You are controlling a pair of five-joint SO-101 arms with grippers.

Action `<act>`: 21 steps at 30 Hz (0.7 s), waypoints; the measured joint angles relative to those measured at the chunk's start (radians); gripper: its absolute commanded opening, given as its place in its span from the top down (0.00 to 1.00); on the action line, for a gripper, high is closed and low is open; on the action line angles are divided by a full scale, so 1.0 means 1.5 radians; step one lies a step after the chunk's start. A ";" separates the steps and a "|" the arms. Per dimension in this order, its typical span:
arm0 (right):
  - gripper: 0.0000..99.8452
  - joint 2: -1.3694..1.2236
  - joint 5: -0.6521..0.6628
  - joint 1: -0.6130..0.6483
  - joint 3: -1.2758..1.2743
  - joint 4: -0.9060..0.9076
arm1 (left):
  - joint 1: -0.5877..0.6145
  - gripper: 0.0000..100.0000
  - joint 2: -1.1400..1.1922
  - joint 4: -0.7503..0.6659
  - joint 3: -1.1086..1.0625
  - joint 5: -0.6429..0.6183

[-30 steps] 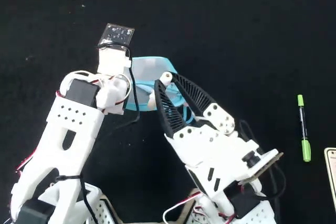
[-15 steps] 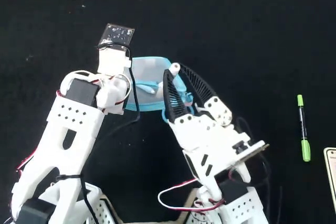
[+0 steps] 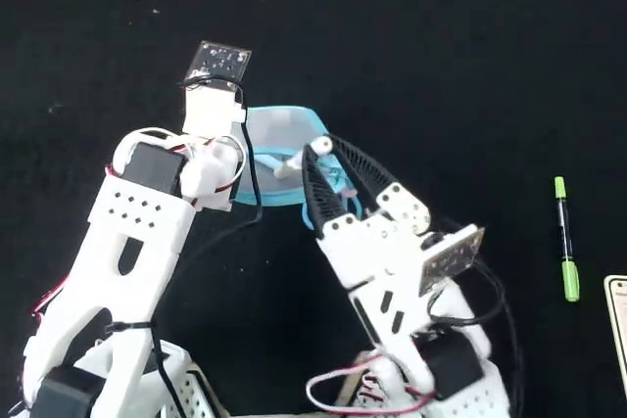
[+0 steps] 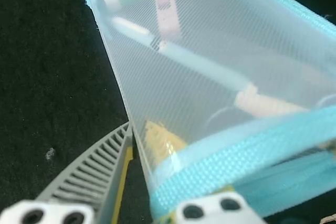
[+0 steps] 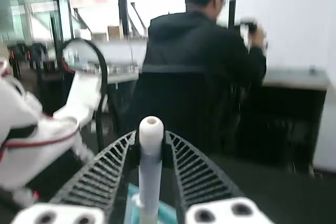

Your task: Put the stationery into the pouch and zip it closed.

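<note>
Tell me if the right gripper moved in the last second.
Yes. The right gripper has rolled at the wrist and its fingers have kept the same gap; its tip stays at the pouch edge, while its rear has shifted away from the green pen.

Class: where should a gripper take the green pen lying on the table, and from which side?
Likely mid-barrel of the green pen, from straight above, jaws closing across it: it lies flat on the table, thin and straight, with bare table along both long sides.
</note>
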State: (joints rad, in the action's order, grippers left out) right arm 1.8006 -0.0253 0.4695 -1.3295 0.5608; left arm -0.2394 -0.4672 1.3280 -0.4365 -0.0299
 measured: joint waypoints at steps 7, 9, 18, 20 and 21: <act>0.82 0.000 0.061 0.009 0.032 0.108 | 0.015 0.97 0.000 0.000 0.000 0.000; 0.82 0.000 0.078 0.041 0.032 0.115 | 0.018 0.97 0.000 0.000 0.000 0.000; 0.82 0.000 0.106 0.095 0.105 0.197 | 0.018 0.97 0.000 0.000 0.000 0.000; 0.82 0.000 0.106 0.090 0.134 0.219 | 0.018 0.97 0.000 0.000 0.000 0.000; 0.82 0.000 0.107 0.075 0.141 0.219 | 0.018 0.97 0.000 0.000 0.000 0.000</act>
State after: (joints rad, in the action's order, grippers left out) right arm 1.8006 0.1358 0.5815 -1.1178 0.8892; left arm -0.2117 -0.4672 1.3280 -0.4365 -0.0299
